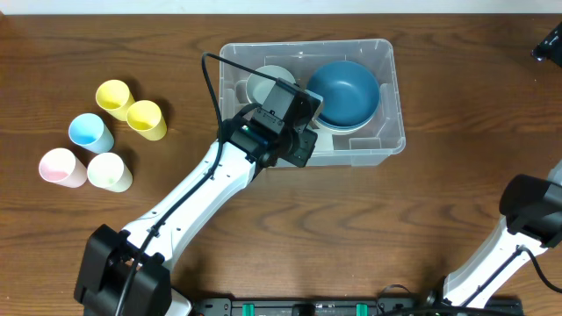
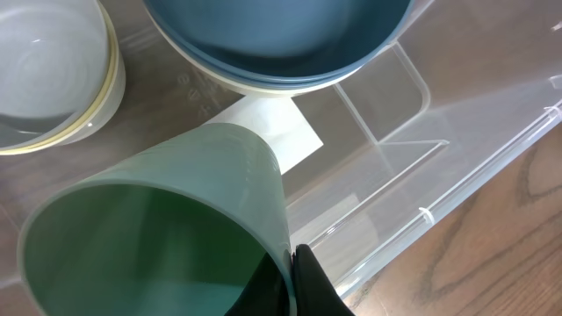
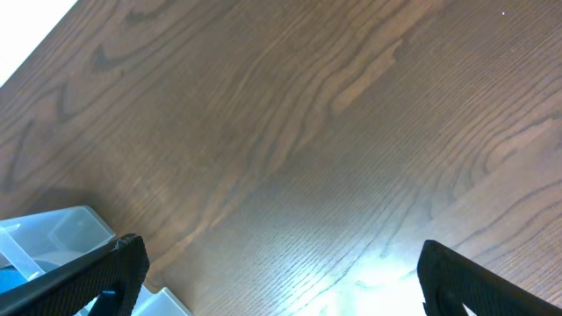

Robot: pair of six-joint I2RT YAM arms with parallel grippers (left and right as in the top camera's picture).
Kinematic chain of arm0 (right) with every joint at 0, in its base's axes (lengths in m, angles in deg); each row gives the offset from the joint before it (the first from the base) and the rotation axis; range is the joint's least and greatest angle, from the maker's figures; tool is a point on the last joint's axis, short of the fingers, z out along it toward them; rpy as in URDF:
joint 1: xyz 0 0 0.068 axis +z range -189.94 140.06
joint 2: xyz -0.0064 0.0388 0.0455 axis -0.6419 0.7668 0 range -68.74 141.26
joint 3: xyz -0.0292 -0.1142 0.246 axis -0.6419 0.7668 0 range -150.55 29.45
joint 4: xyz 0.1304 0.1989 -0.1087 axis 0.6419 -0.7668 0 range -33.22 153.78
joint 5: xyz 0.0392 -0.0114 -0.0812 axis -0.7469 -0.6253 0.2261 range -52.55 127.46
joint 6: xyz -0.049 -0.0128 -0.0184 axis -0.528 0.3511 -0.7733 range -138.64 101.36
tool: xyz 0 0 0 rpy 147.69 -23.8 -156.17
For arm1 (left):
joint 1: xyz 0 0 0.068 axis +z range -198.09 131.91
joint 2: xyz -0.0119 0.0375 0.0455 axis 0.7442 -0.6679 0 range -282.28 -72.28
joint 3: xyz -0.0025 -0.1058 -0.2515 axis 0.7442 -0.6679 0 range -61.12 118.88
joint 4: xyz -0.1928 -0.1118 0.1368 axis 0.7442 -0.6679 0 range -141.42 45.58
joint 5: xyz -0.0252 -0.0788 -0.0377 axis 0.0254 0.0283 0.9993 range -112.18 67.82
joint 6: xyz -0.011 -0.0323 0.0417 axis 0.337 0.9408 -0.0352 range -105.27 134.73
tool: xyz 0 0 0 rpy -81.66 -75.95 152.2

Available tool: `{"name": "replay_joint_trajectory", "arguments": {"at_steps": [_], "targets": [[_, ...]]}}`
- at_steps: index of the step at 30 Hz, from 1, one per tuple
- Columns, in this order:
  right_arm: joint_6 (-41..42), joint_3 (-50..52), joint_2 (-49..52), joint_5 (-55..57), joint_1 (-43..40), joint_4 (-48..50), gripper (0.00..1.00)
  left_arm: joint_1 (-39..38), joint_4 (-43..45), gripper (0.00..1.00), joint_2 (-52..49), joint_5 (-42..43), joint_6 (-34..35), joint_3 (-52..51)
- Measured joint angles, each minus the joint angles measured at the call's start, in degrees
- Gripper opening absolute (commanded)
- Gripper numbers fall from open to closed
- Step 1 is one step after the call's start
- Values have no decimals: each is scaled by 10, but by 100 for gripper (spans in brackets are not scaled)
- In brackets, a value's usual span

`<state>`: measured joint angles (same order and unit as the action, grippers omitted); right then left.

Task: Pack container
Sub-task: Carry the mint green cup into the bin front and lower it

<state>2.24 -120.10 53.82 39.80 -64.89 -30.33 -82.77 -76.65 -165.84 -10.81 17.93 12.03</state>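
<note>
We see a dark wooden surface [image 1: 421, 228] from above, with a large clear plastic container [image 1: 392, 96] standing near its far edge, about midway along that edge. Inside the container, toward its right end, a deep blue bowl [image 1: 344, 90] is nested on a paler bowl. Toward its left end sits a pale grey bowl [image 1: 266, 84], which the left wrist view shows stacked inside a cream one. A white label [image 2: 274, 132] lies on the container's floor, partly under the blue bowl. The left arm stretches from the near edge of the surface up over the container's front left part. The left end effector [image 2: 292, 279] is clenched on the wall of a pale green cup [image 2: 176, 219], gripping it at the rim. The cup is tilted, its open mouth facing the wrist camera, and it hangs inside the container in front of the bowls. We cannot tell whether it touches the floor. To the left of the container, well apart from it, five cups stand upright near the left edge: a yellow cup [image 1: 114, 96] touching a second yellow cup [image 1: 147, 119], a light blue cup [image 1: 90, 132], a pink cup [image 1: 61, 167] and a cream cup [image 1: 110, 172] just beside the pink one. The right end effector [image 3: 281, 263] is released, its fingers spread wide over bare wood with nothing between them.
</note>
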Motion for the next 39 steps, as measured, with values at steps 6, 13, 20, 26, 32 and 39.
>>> {"name": "replay_joint_trajectory", "arguments": {"at_steps": [6, 13, 20, 26, 32, 39], "targets": [[0, 0, 0, 0, 0, 0, 99, 0, 11, 6, 0, 0, 0, 0], [0, 0, 0, 0, 0, 0, 99, 0, 24, 6, -10, 0, 0, 0], [0, 0, 0, 0, 0, 0, 99, 1, 29, 6, -63, -4, 0, 0], [0, 0, 0, 0, 0, 0, 99, 0, 27, 24, -65, -4, -2, 0], [0, 0, 0, 0, 0, 0, 99, 0, 32, 32, -65, -7, 0, 0], [0, 0, 0, 0, 0, 0, 99, 0, 33, 33, -65, -7, 0, 0]]}}
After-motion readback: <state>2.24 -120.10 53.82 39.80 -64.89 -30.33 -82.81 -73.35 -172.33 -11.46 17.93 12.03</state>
